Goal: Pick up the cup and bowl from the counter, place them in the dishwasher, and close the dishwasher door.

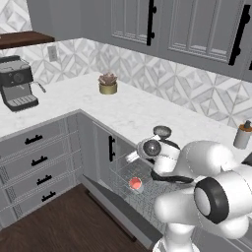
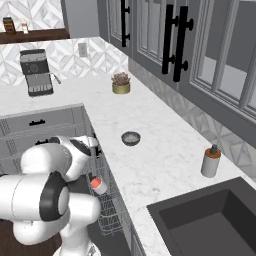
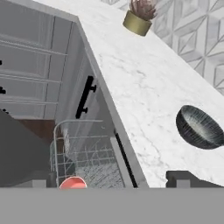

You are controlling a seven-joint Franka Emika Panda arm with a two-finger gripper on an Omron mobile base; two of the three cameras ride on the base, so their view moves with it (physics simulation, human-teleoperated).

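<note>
The small short cup (image 1: 135, 184) with its red-salmon inside lies in the silver wire rack (image 1: 123, 173) of the open built-in dishwasher (image 1: 129, 189), tipped so its red mouth faces outward; in the right base view its pale grey-white outer wall shows too, while the hand view catches only the red rim at the bottom edge. The small shallow dark grey bowl (image 2: 130, 138) sits upright on the white marble-look counter (image 2: 150, 130) with faint grey veins, near the counter's front edge above the dishwasher and well apart from the cup; the hand view brings out the fine lighter speckling inside it, which the base views blur. The two-finger gripper (image 3: 111, 178) hangs just above the rack beside the cup, its dark fingertips (image 3: 183, 178) spread as wide as they go and holding nothing. The flat grey dishwasher door (image 1: 115, 206) is dropped open below the rack. The right base view alone takes in the dark sink (image 2: 210, 220); both base views show the pump bottle (image 2: 210, 162) with its tan band, and the black-and-silver coffee machine (image 1: 17, 82) and the yellowish pot with a reddish plant (image 1: 108, 83) farther along the counter.
</note>
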